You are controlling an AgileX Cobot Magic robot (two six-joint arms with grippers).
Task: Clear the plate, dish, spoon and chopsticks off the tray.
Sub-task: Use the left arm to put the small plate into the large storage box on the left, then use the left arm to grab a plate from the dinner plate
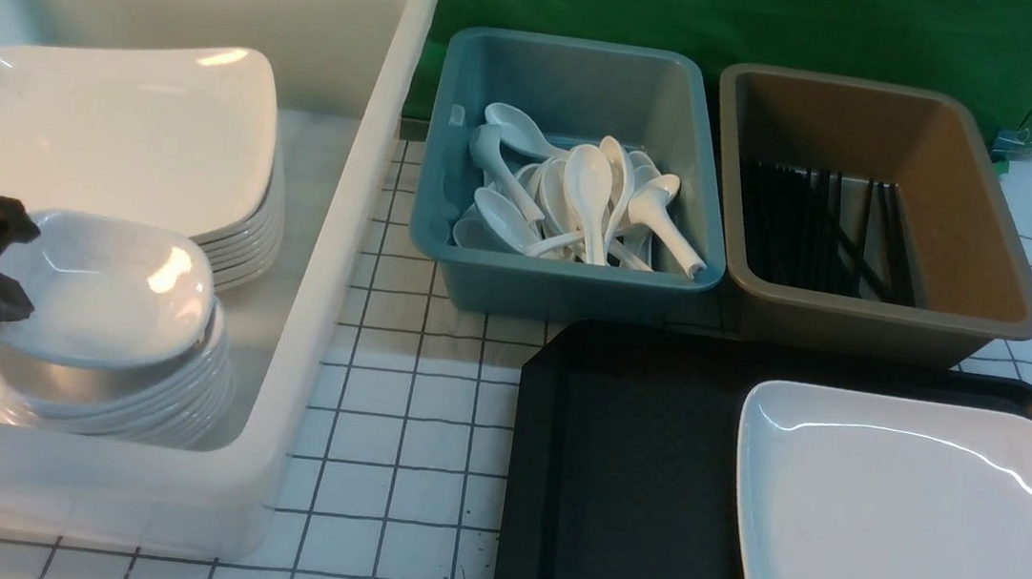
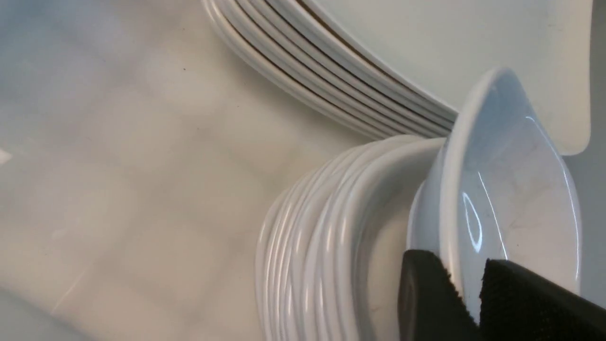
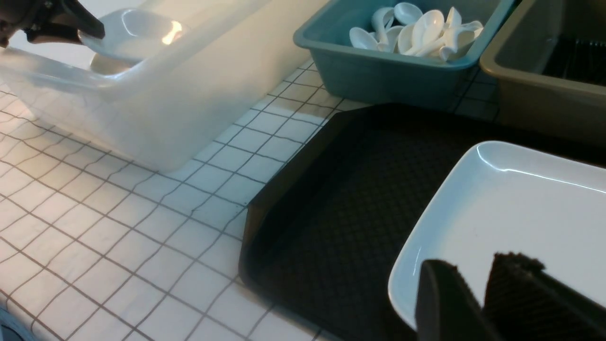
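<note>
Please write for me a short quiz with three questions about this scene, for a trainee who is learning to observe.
1. True or false: the plate lies on the tray.
2. Which container holds the spoons? A blue bin, B brown bin, C white tub.
3. Fill in: the left gripper is at the rim of the top ___ of a stack.

Key: 1 true. 2 A. 3 dish.

A mock canteen dish-return bench: green backdrop [image 1: 793,21], gridded table cover [image 1: 401,469], tray [image 1: 619,492], tub [image 1: 361,216] of stacked plates [image 1: 111,132], cutlery bins [image 1: 563,295].
</note>
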